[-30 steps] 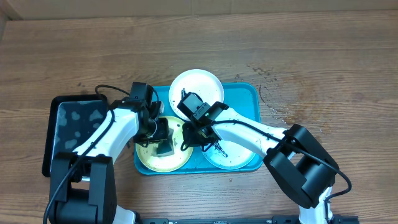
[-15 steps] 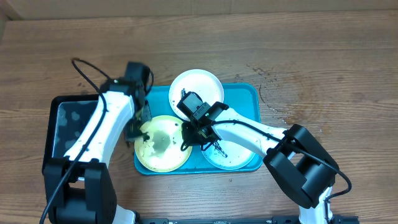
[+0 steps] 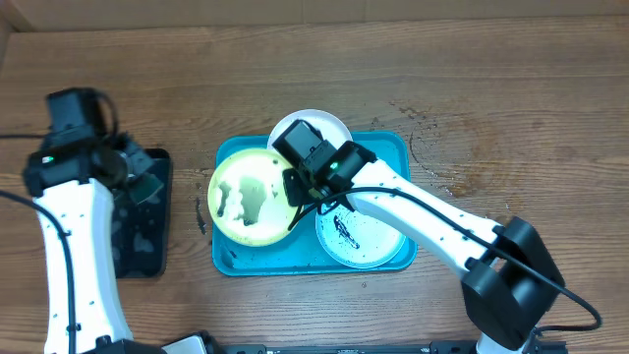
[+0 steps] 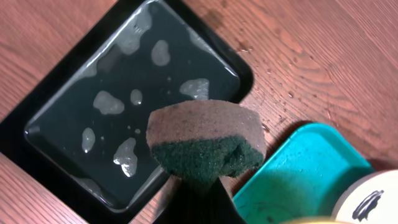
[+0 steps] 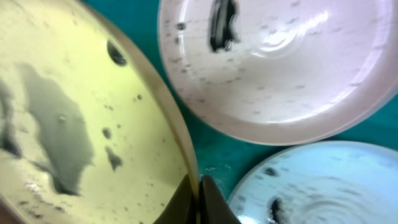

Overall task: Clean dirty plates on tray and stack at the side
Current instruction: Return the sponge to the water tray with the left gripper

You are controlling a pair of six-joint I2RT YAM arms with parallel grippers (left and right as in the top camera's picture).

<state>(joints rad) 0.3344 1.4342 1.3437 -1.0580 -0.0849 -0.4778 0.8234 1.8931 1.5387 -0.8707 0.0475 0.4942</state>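
Plates [image 3: 362, 236] lie in the tray [image 3: 388, 147]; a smaller tray [image 3: 142, 231] sits left.

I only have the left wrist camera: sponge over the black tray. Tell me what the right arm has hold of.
Observer: The right claw is shut on the rim of the yellow-green plate.
Operator: Report that plate's surface.
Observer: The right wrist view shows wet patches and a few dark specks on it.
Operator: Now give me the other two plates.
Observer: The white plate and the mint plate both carry black smears. They are on the turquoise tray, beside the gripped plate.
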